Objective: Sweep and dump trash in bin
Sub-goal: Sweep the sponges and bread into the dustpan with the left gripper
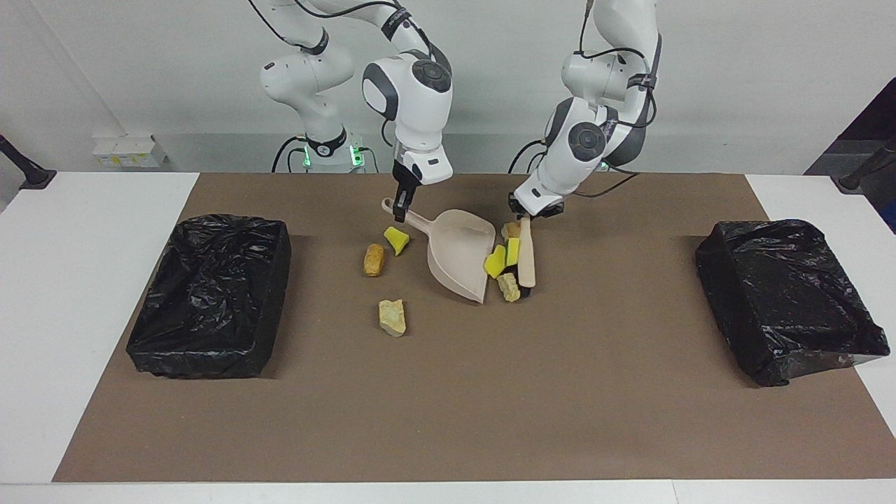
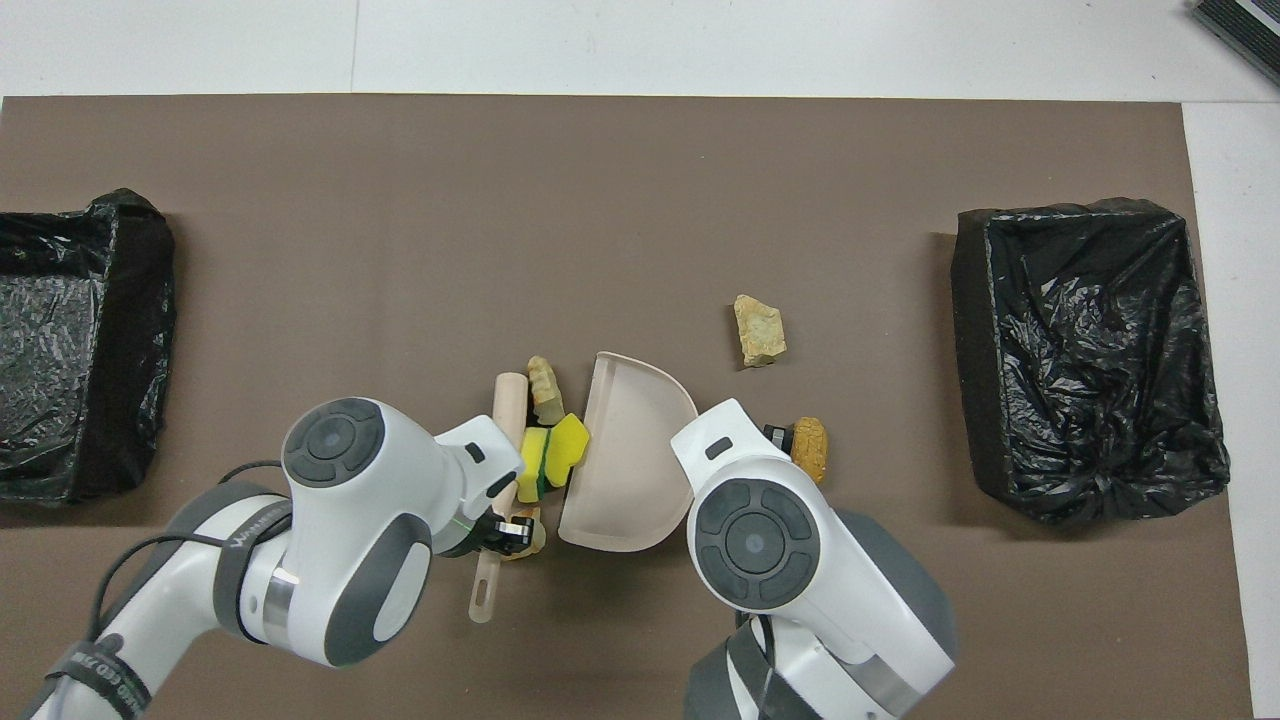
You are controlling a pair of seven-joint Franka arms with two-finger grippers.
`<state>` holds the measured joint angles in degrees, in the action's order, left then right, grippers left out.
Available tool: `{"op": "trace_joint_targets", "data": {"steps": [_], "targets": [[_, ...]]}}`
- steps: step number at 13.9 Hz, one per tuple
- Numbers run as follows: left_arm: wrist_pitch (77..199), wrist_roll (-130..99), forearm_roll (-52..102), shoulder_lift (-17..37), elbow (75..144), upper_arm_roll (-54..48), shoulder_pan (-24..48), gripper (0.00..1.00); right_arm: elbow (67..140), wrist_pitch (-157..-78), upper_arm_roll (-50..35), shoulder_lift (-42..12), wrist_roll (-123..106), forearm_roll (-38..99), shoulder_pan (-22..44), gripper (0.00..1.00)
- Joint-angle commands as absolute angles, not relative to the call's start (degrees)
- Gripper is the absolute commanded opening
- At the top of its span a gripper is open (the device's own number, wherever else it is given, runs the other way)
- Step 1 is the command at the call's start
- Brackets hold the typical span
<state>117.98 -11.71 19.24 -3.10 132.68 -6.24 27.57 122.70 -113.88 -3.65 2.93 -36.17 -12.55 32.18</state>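
Note:
My right gripper (image 1: pixel 399 208) is shut on the handle of the beige dustpan (image 1: pixel 458 253) (image 2: pixel 630 465), whose mouth faces the left arm's end of the table. My left gripper (image 1: pixel 523 214) is shut on the handle of the beige brush (image 1: pixel 526 260) (image 2: pixel 509 402). Between brush and dustpan mouth are several pieces of trash: a yellow chunk (image 1: pixel 495 263) (image 2: pixel 571 438), a yellow-green sponge (image 1: pixel 512 250) (image 2: pixel 534 466), a tan lump (image 1: pixel 509 286) (image 2: pixel 545 379) and a croissant-like piece (image 1: pixel 510 229). A yellow chunk (image 1: pixel 396 239), an orange-brown piece (image 1: pixel 374 260) (image 2: pixel 808 450) and a tan rock (image 1: pixel 392 317) (image 2: pixel 760 331) lie toward the right arm's end.
Two black-lined bins stand on the brown mat, one (image 1: pixel 203 350) (image 2: pixel 968 330) at the right arm's end and one (image 1: pixel 805 360) (image 2: pixel 150 330) at the left arm's end. White table (image 1: pixel 84 280) borders the mat.

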Motion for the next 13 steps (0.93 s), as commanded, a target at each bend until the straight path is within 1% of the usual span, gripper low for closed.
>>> {"op": "trace_joint_targets", "data": {"steps": [1,3,6,8,10,12,13], "targets": [[115.58,-14.04,20.92,-2.37,128.94,-5.54,31.55,0.00,123.84,-115.14,-4.04,3.96,-38.23,-12.57,31.29,0.00],[114.70,-20.18,20.92,-3.51,127.97,-6.23,31.55,0.00,123.84,-116.62,-4.04,3.78,-38.41,-12.48,31.29,0.00],[112.42,-32.99,20.04,-6.59,127.71,-6.59,31.55,0.00,123.49,-119.17,-4.04,3.08,-38.67,-10.47,30.85,0.00],[110.40,-47.49,18.64,-7.03,127.62,-7.55,31.55,0.00,123.49,-119.71,-4.04,2.99,-38.93,-10.11,30.59,0.00],[105.93,-54.19,18.11,-7.82,127.70,-7.47,31.55,0.00,123.49,-120.84,-4.04,2.81,-39.55,-10.02,30.15,0.00],[103.37,-61.14,18.11,-9.04,128.58,-7.65,31.55,0.00,123.49,-122.33,-4.04,2.29,-42.26,-9.41,29.10,0.00],[103.01,-64.30,18.11,-10.27,130.41,-7.73,31.64,0.00,123.49,-122.52,-4.04,2.29,-43.84,-8.45,28.66,0.00]]}}
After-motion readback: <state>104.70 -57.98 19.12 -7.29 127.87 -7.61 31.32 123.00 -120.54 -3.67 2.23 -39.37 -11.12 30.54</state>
